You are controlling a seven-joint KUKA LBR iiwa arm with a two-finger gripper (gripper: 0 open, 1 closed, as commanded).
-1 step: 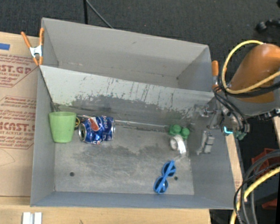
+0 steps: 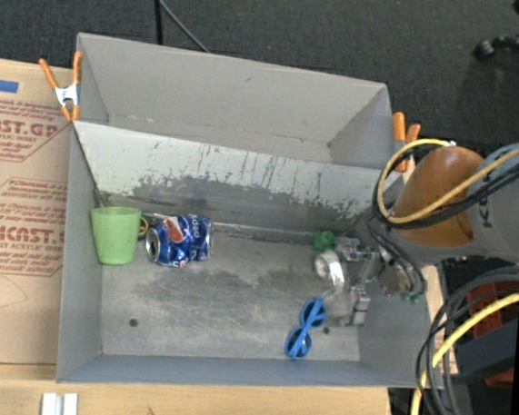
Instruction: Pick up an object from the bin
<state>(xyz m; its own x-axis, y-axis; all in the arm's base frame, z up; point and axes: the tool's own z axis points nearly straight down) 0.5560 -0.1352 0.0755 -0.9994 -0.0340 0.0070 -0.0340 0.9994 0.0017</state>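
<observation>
A scuffed grey bin (image 2: 212,321) sits on a wooden counter (image 2: 222,401), with dark carpet (image 2: 304,24) beyond. A crushed Pepsi can (image 2: 179,240) lies beside a green cup (image 2: 115,234). The end effector (image 2: 355,301) is near blue sunglasses (image 2: 303,329); its opening cannot be told.

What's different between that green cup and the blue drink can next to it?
The green cup is one plain colour; the blue can carries red and white print. The cup looks smooth, the can dented. The cup sits by the bin at its left wall, the can just right of it. Both are drink containers, far from the gripper at the right.
</observation>
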